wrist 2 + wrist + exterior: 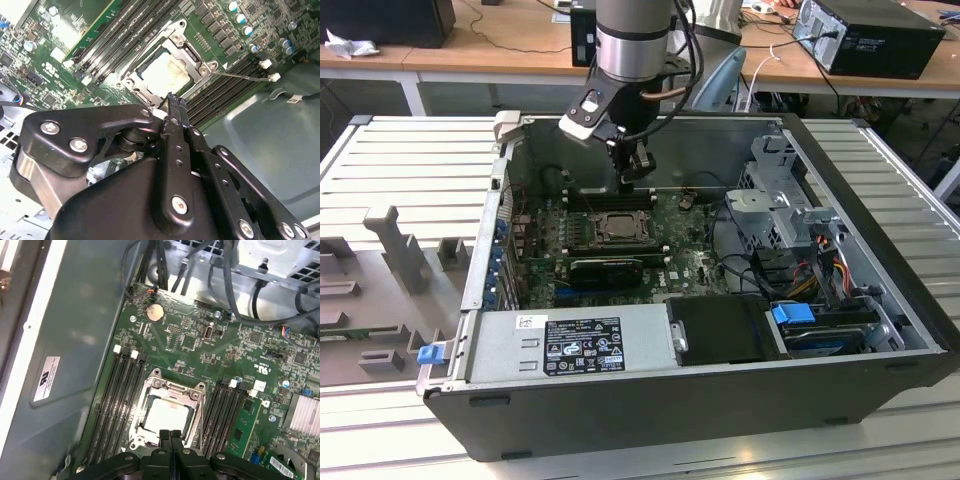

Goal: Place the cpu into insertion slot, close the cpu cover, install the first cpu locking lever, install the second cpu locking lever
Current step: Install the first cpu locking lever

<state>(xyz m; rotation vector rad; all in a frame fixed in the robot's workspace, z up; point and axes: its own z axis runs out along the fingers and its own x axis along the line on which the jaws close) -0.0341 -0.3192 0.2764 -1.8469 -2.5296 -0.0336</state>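
Lying flat, top upward, the cpu (pixel 166 412) sits framed by the cpu cover (pixel 176 386).

In the first wrist view the pincer (pixel 170 434) is cut off by the picture's edge, and it covers one rim of the cpu cover (pixel 172 386) and an edge of the cpu (pixel 165 415). The insertion slot lies hidden beneath both. In the exterior view the arm (pixel 632 40) is cropped at the top.
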